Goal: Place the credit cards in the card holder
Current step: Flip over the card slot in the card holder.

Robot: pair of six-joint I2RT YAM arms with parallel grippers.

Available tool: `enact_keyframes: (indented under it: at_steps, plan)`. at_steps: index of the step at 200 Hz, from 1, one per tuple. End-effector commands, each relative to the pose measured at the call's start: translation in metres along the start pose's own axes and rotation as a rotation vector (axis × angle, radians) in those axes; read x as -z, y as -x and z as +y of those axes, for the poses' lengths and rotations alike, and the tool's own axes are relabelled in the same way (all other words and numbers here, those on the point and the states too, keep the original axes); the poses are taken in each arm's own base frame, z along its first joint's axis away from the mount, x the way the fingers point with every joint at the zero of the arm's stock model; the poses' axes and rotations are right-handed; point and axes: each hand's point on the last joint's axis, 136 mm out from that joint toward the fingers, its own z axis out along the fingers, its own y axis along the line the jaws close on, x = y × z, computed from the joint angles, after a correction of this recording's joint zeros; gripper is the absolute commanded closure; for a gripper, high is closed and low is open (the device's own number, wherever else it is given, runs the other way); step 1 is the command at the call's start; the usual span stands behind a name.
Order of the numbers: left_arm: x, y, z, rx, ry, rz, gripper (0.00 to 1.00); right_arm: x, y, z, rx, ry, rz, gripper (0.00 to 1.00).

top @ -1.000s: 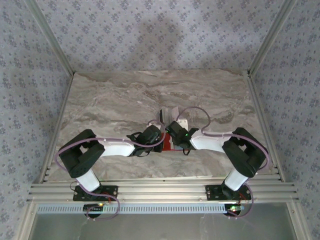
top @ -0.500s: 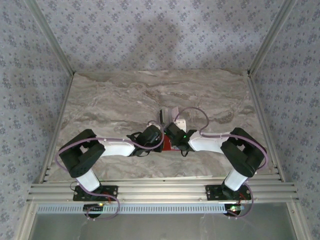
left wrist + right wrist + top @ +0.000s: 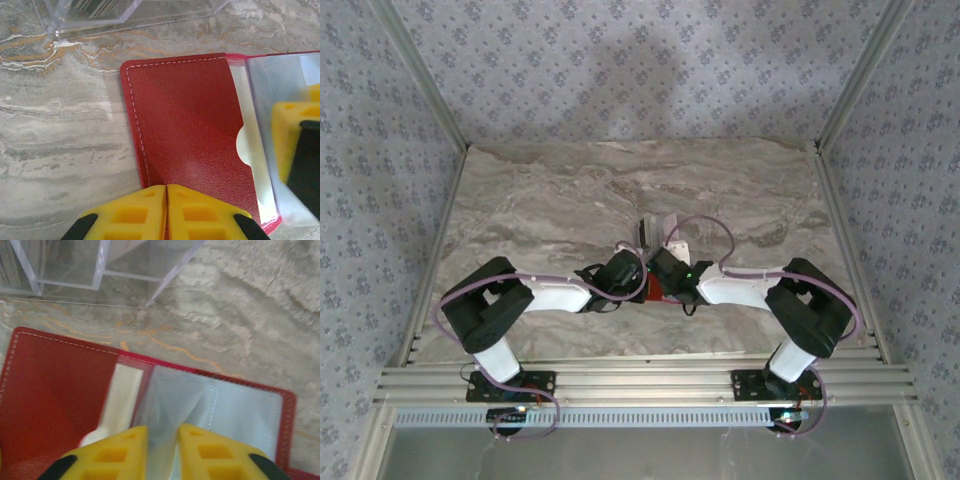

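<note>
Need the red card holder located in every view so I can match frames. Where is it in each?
Top external: card holder is a red sliver at centre, just below the clear plastic box.
Left wrist: card holder lies open, from centre to the right edge; box along the top.
Right wrist: card holder spans the lower half; box at top left.
Shared landmark: the clear plastic box.

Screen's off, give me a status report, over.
Left gripper shut at open red folding card holder's edge. Right gripper astride its clear pocket, grip unclear. Pale card in red pocket. Clear plastic box apart.
</note>
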Motion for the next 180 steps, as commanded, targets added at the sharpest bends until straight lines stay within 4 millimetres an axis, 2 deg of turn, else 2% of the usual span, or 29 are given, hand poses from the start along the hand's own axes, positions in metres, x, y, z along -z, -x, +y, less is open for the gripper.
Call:
enact_keyframes:
  at_steps: [1, 25, 66, 109, 144, 180]
  plan:
    - [-0.015, -0.049, 0.041, 0.014, 0.130, 0.143, 0.90, 0.013, 0.010, 0.031, -0.027, 0.155, -0.018, 0.64]
    - [-0.018, -0.051, 0.042, 0.021, 0.129, 0.144, 0.90, 0.021, 0.010, 0.036, -0.040, 0.207, -0.029, 0.54]
    - [-0.021, -0.051, 0.042, 0.034, 0.123, 0.143, 0.90, 0.031, 0.004, 0.047, -0.077, 0.338, -0.014, 0.46]
    - [-0.020, -0.052, 0.043, 0.036, 0.127, 0.140, 0.90, 0.026, -0.017, 0.037, -0.106, 0.305, 0.028, 0.41]
    - [-0.020, -0.052, 0.045, 0.044, 0.132, 0.140, 0.90, 0.029, -0.033, 0.041, -0.111, 0.336, 0.040, 0.34]
    - [-0.018, -0.051, 0.047, 0.051, 0.132, 0.134, 0.90, 0.028, -0.045, 0.027, -0.132, 0.270, 0.041, 0.33]
